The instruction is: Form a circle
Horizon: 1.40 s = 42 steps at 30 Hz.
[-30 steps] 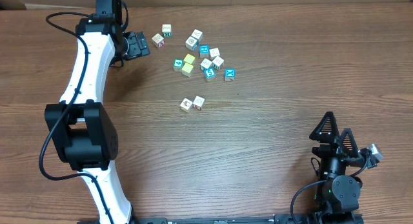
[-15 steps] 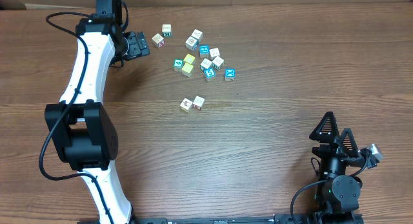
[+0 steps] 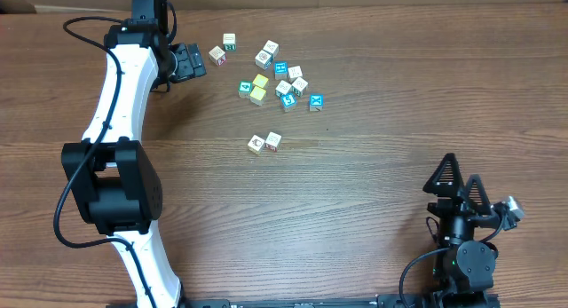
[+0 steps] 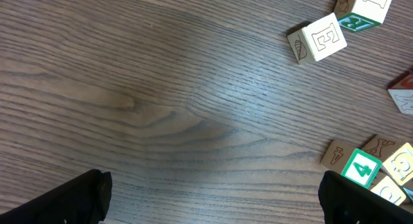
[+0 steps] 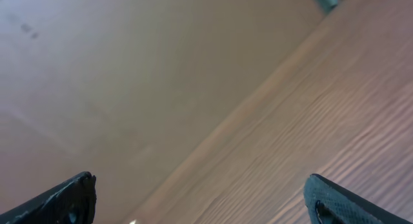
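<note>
**Overhead.** The circle [image 3: 264,142] is so far only two white cubes touching side by side. Their line runs roughly left to right across the picture. They lie apart from the loose scatter [image 3: 282,77], on its robot-facing side.

The left gripper [image 3: 186,62] sits just beside the scatter's left edge, spread wide and empty, with the leftmost cube [image 3: 216,53] just off its open end. The right gripper [image 3: 461,185] is parked well away from the scatter, toward the near right corner of the table [image 3: 382,104], and is also wide and empty.

I judge the left arm the nearer one to both the scatter and the pair. Its next reach would go rightward into the scatter. The print is too small to read from here.

**Left wrist.** The left gripper [image 4: 213,188] shows only dark fingertips [image 4: 71,198] at the bottom corners, far apart, with bare table between them. The scatter's cubes lie ahead and to the right:
- a white cube reading "E" [image 4: 319,38]
- beyond it, a cube with "I" [image 4: 368,1] above a green face whose figures I cannot make out
- at lower right, a green "4" face [image 4: 360,167] beside an "X" face [image 4: 377,146]

**Right wrist.** The right gripper [image 5: 200,195] is spread wide. It faces a table edge and a plain brown surface, with no cubes and no writing in sight.
</note>
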Tool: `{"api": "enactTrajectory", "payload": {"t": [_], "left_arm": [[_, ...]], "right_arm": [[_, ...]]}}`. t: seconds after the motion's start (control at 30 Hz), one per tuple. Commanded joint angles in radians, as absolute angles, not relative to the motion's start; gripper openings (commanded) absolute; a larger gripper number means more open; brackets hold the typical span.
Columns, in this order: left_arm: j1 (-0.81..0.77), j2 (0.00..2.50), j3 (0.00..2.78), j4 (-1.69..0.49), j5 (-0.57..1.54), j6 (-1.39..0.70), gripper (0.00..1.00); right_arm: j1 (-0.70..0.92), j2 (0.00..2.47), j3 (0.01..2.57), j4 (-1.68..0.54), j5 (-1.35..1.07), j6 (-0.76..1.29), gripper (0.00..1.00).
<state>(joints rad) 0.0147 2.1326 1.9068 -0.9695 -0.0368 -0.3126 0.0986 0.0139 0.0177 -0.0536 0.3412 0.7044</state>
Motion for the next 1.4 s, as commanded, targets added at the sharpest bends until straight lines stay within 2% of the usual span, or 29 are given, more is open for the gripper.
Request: {"api": "enactTrajectory", "payload": {"t": [0.0,0.23,0.47,0.77,0.97,1.13,1.23,1.37], "left_arm": [[0.017,2.136,1.926,-0.968,-0.026,-0.322,1.0],[0.017,2.136,1.926,-0.968,-0.026,-0.322,1.0],[0.017,2.136,1.926,-0.968,-0.026,-0.322,1.0],[0.017,2.136,1.926,-0.968,-0.026,-0.322,0.99],[0.017,2.136,1.926,-0.968,-0.026,-0.322,0.99],[0.017,2.136,1.926,-0.968,-0.026,-0.322,1.0],[0.017,2.136,1.926,-0.968,-0.026,-0.322,1.0],[0.017,2.136,1.926,-0.968,-0.026,-0.322,1.0]], "right_arm": [[0.095,0.004,0.022,-0.066,0.166,0.676,1.0],[0.095,0.038,0.179,-0.162,0.117,0.619,1.0],[0.095,0.268,0.533,-0.309,0.022,0.543,1.0],[0.095,0.768,1.125,-0.627,-0.144,0.437,1.0],[0.095,1.177,1.631,-0.969,-0.174,0.431,1.0],[0.102,1.518,2.031,-1.254,-0.267,0.345,1.0],[0.119,1.685,2.181,-1.373,-0.271,0.312,1.0],[0.139,1.83,2.212,-1.39,-0.27,0.309,1.0]]}}
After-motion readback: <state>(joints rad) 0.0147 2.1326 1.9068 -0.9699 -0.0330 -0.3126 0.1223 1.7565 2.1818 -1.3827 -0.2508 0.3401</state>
